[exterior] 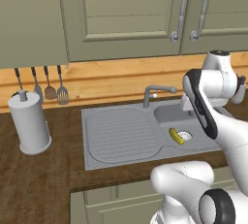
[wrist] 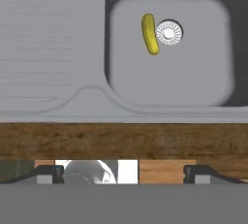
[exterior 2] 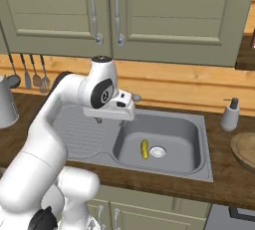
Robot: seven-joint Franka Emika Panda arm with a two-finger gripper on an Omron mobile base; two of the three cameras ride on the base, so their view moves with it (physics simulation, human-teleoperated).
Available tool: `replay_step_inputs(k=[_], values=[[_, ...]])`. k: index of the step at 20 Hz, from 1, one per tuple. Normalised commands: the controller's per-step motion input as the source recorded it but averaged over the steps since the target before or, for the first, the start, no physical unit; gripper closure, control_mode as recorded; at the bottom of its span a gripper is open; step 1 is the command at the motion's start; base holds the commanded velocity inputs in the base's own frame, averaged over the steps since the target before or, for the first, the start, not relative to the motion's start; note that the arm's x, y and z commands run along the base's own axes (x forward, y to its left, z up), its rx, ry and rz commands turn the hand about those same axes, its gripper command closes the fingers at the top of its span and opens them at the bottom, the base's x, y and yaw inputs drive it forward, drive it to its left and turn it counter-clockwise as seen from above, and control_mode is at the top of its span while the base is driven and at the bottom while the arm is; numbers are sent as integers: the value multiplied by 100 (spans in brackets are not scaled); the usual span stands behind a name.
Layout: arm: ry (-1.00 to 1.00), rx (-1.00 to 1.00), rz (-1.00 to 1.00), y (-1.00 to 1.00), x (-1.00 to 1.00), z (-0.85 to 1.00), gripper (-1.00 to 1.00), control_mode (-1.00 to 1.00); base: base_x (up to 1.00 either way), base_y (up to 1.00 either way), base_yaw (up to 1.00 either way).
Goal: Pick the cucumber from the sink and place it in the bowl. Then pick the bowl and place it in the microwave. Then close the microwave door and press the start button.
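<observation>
In the grey sink (wrist: 58, 48), the cucumber (wrist: 150, 34) lies beside the drain (wrist: 168, 32), seemingly touching.

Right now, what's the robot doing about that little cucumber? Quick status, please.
Gripper open, above the sink. Cucumber in the basin beside the drain. Nothing blocking.

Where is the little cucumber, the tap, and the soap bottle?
cucumber (wrist: 150, 34): hand view, middle of its body, beside the drain.
tap (exterior: 156, 92): left base view, the bent spout.
soap bottle (exterior 2: 229, 118): right base view, its round body.
</observation>
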Motion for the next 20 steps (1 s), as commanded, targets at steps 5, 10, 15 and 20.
replay_step_inputs(k=[5, 10, 15, 20], values=[[0, 0, -2, -40, 23, -34, -100, -100, 0, 0, 0], [10, 0, 0, -44, 5, -64, -100, -100, 0, 0, 0], [11, 0, 0, -37, 14, -55, -100, -100, 0, 0, 0], [0, 18, 0, -21, 22, -52, -100, -100, 0, 0, 0]])
